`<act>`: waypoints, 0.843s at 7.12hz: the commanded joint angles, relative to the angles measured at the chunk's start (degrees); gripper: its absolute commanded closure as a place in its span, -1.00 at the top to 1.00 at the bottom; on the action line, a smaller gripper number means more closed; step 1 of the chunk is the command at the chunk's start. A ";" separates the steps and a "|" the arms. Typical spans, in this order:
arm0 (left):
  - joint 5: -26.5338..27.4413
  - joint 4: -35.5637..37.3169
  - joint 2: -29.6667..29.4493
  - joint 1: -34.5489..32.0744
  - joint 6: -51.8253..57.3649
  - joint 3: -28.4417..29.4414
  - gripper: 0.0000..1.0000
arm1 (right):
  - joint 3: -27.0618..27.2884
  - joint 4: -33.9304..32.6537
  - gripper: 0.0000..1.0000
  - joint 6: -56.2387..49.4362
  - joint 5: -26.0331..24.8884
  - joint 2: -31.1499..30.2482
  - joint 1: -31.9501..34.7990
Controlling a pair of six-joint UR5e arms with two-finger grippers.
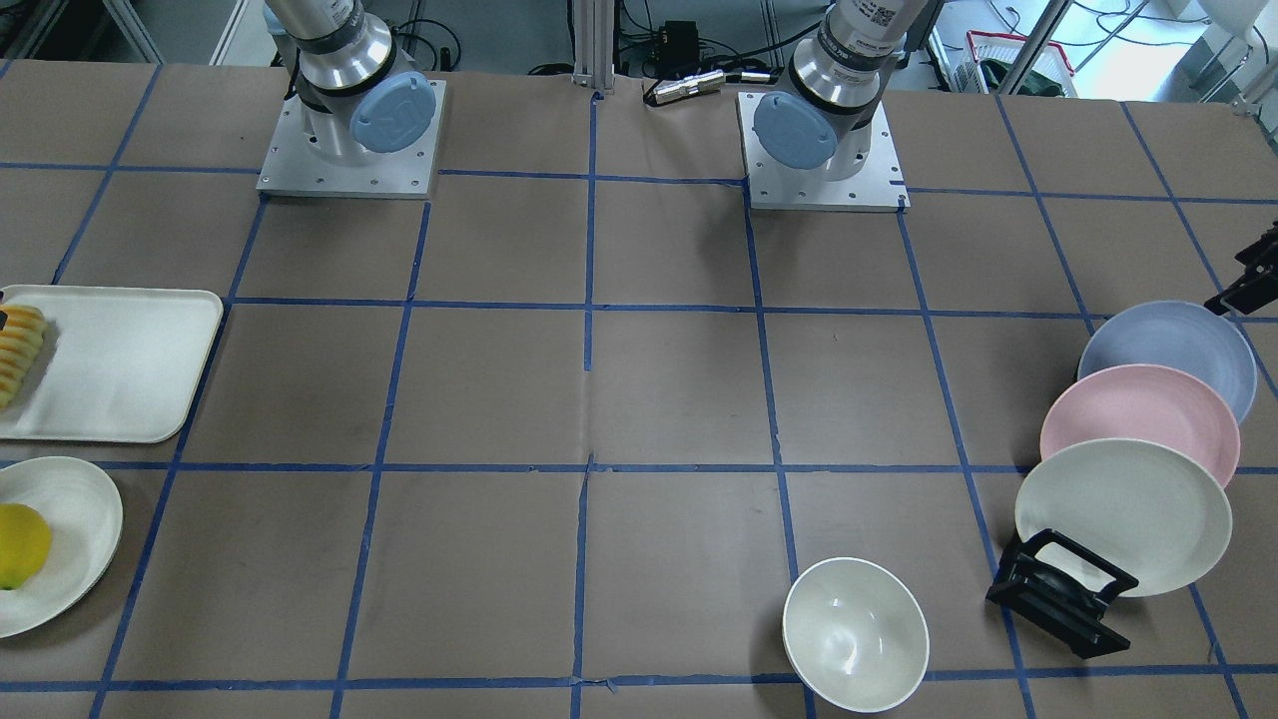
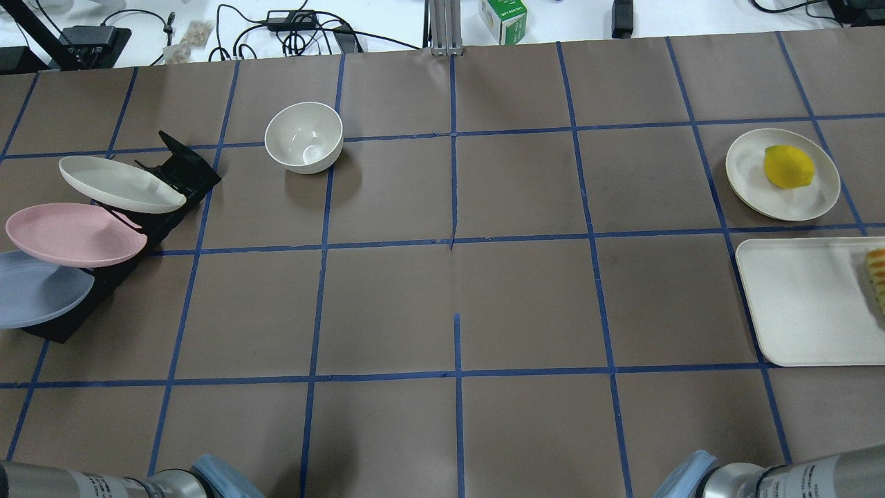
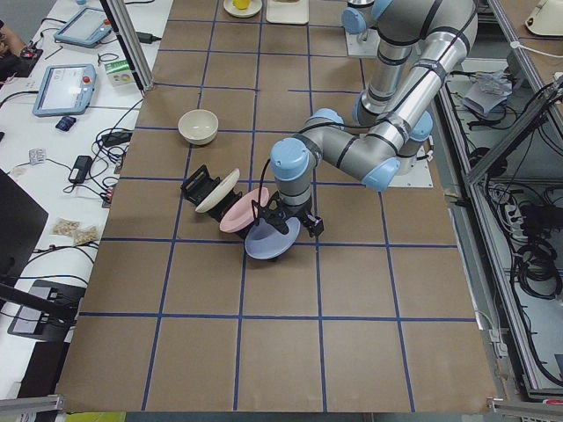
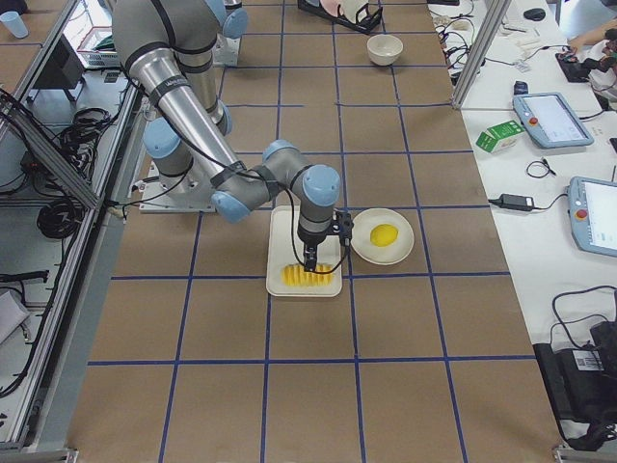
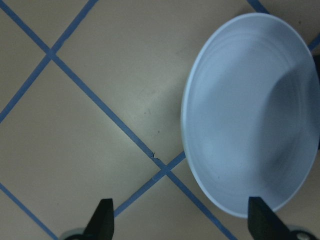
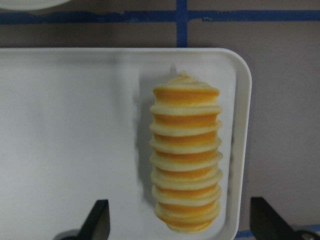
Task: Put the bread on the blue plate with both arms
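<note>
I see the bread [image 1: 22,352] cut off by the view's left edge, lying on a white tray [image 1: 130,369]. Far across the counter [image 1: 659,399], the blue plate [image 1: 1170,342] stands tilted, overlapped by a pink plate [image 1: 1138,414].

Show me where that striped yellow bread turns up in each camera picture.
Front-facing: bread at far left edge, cut off.
Overhead: bread at far right edge, cut off.
Exterior left: too small to tell.
Exterior right: bread near centre.
Left wrist: not in it.
Right wrist: bread centre-right.
Shared landmark: the white tray under it.
</note>
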 commanded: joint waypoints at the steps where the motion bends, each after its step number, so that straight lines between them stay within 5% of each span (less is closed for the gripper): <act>1: -0.39 5.02 -3.33 0.07 -0.19 -0.24 0.86 | -0.10 -5.50 1.00 -1.58 0.01 5.01 -1.09; 4: -2.24 5.30 -4.04 0.07 -0.28 -0.07 0.55 | 0.51 -5.45 1.00 -0.62 0.10 6.00 -1.10; 5: -2.15 5.30 -4.22 0.07 0.15 -0.24 -0.05 | 0.51 -5.44 1.00 -0.62 0.02 6.70 -1.09; 6: -2.24 5.30 -4.22 0.16 0.33 -0.24 -0.40 | 0.34 -6.23 1.00 -0.62 0.01 7.92 -1.09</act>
